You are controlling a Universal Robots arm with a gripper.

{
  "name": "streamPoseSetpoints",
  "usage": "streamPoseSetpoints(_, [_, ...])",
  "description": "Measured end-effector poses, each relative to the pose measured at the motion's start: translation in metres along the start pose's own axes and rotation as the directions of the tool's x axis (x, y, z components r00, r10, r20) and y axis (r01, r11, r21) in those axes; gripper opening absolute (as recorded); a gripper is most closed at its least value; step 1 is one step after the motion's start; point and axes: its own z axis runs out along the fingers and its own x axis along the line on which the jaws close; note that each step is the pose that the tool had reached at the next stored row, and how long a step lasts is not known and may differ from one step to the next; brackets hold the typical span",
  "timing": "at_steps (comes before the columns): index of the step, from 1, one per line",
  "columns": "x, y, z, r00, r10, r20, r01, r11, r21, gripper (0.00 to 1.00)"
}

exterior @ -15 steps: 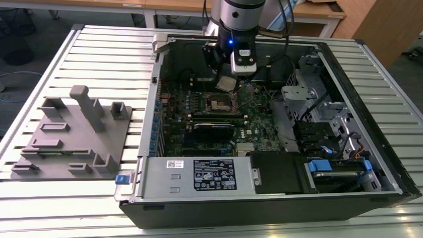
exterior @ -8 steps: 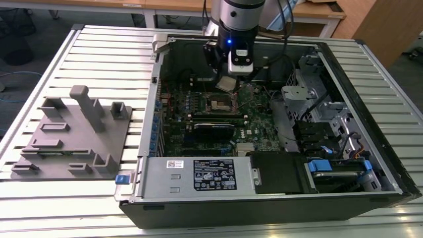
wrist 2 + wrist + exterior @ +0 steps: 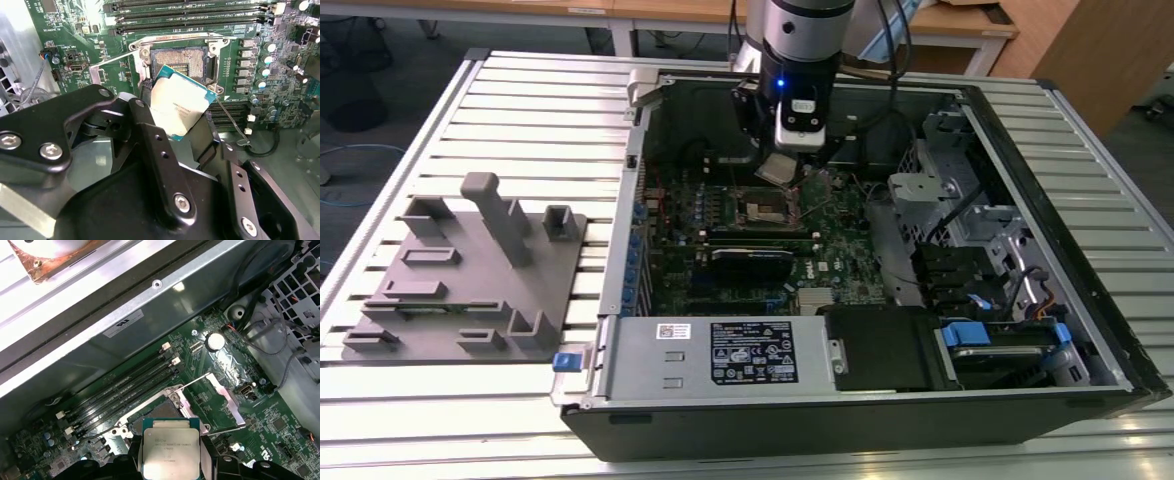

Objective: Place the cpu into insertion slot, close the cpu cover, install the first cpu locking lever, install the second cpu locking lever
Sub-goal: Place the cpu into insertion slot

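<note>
My gripper (image 3: 781,160) hangs inside the open computer case, shut on the cpu (image 3: 777,168), a flat square chip with a dull silver top. Both wrist views show the cpu (image 3: 177,107) (image 3: 170,452) held by its edges between the black fingers (image 3: 150,132), tilted and a little above the board. The insertion slot (image 3: 186,61) (image 3: 770,208) lies just under and beyond it, its gold-brown contact field bare. The cpu cover (image 3: 222,392) stands swung open beside the slot (image 3: 157,412). A thin wire lever (image 3: 232,122) sticks out, raised, at one side of the slot.
Long black memory slots (image 3: 125,385) run on both sides of the socket. Cables and a drive cage (image 3: 947,190) fill the case on the exterior view's right. A power supply (image 3: 720,350) sits at the case front. A grey fixture block (image 3: 467,270) stands on the slatted table.
</note>
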Motion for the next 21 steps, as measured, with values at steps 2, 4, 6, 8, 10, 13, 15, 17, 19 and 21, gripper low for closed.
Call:
streamPoseSetpoints(2, [0.0, 0.0, 0.0, 1.0, 0.0, 0.0, 0.0, 1.0, 0.0, 0.54])
streamPoseSetpoints(4, [0.0, 0.0, 0.0, 1.0, 0.0, 0.0, 0.0, 1.0, -0.0001, 0.54])
streamPoseSetpoints(6, [0.0, 0.0, 0.0, 1.0, 0.001, 0.0, -0.001, 1.0, 0.0, 0.54])
streamPoseSetpoints(8, [0.0, 0.0, 0.0, 1.0, 0.007, 0.0007, -0.007, 1.0, -0.0001, 0.54])
streamPoseSetpoints(10, [0.0, 0.0, 0.0, 0.9997, 0.024, 0.0022, -0.024, 0.9997, -0.0005, 0.54])
streamPoseSetpoints(13, [0.0, 0.0, 0.0001, 0.998, 0.063, 0.0056, -0.063, 0.998, -0.0014, 0.54])
streamPoseSetpoints(15, [0.0, 0.0, 0.0001, 0.9955, 0.095, 0.0083, -0.095, 0.9955, -0.0023, 0.54])
streamPoseSetpoints(17, [0.0, 0.0, 0.0002, 0.9915, 0.13, 0.0115, -0.13, 0.9916, -0.0034, 0.54])
streamPoseSetpoints(19, [0.0, 0.0, 0.0003, 0.9862, 0.165, 0.0145, -0.165, 0.9863, -0.0044, 0.54])
streamPoseSetpoints(21, [0.0, 0.0, 0.0004, 0.9792, 0.202, 0.0176, -0.202, 0.9794, -0.0058, 0.54])
